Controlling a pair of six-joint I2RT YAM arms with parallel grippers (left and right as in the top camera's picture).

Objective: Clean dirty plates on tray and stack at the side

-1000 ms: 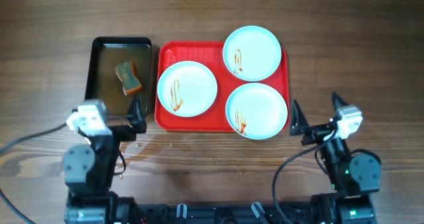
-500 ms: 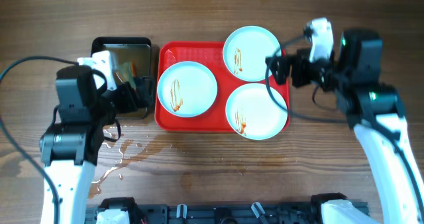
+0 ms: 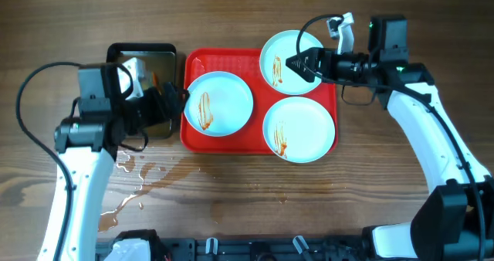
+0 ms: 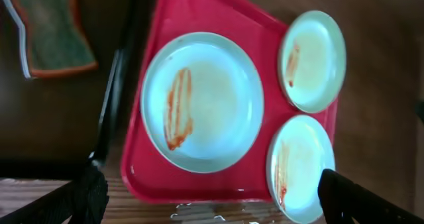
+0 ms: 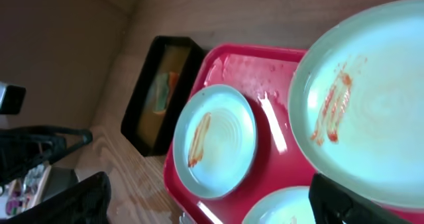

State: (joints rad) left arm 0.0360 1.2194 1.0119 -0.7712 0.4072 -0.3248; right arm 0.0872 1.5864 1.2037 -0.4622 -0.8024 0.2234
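Overhead: with both spread, lower left gripper [image 3: 174, 103] squarely onto sponge [image 4: 50, 35] at 9 o'clock; brace 1 o'clock plate [image 3: 282, 45] with right gripper [image 3: 299, 62].

I see the red tray [image 3: 191, 136] flat on the tabletop [image 3: 247, 191], carrying three pale blue-white plates streaked with reddish-brown sauce: first plate [image 3: 218, 103] at 9 o'clock, second plate [image 3: 279, 76] at 1 o'clock, third plate [image 3: 299, 130] at 5 o'clock, the last two overlapping the rim.
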